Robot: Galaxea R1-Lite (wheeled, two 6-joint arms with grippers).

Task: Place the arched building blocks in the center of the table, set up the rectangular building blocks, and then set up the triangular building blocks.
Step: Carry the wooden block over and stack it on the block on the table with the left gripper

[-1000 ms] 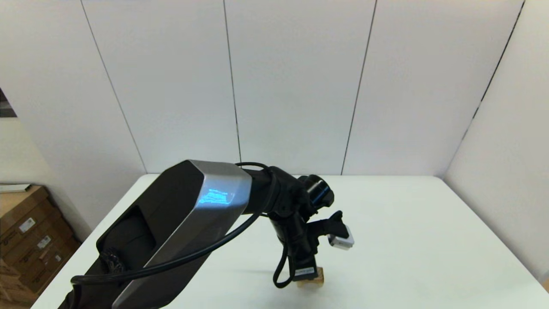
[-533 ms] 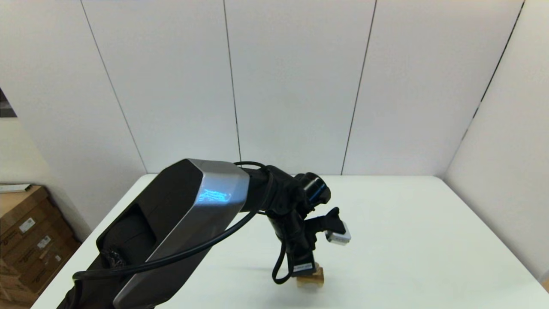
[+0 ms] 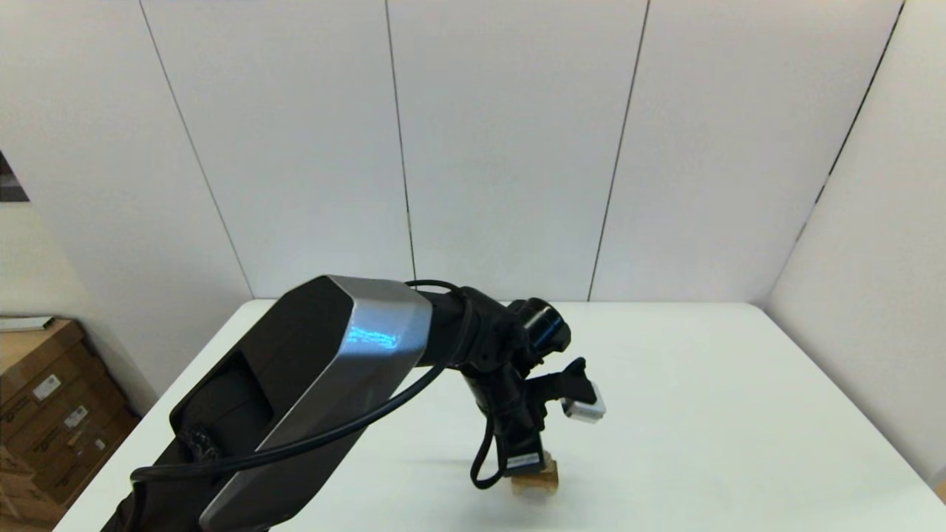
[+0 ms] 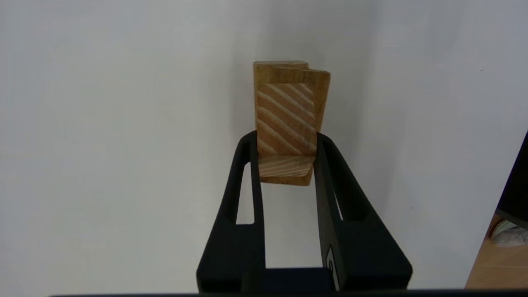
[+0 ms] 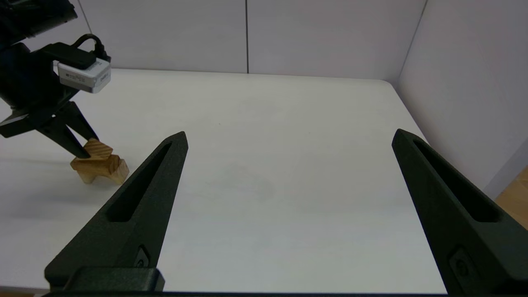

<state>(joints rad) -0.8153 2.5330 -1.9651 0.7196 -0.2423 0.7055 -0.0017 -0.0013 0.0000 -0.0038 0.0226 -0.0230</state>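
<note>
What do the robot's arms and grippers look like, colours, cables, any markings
The left arm is black with a silver angular shell and a looping black cable. A small white-and-grey box sits near its wrist. The left gripper has long, slim black fingers with slotted cut-outs and a small white label. The right gripper has matching black tapered, slotted fingers.

Arched block (image 5: 99, 165): light tan wood, legs down on white table (image 5: 268, 165), lower centre in head view. Smaller striped-grain block (image 4: 286, 119) on top of it, sitting skewed, pinched on both sides by the left gripper (image 4: 286, 142). Exact shape of the top piece unclear.
</note>
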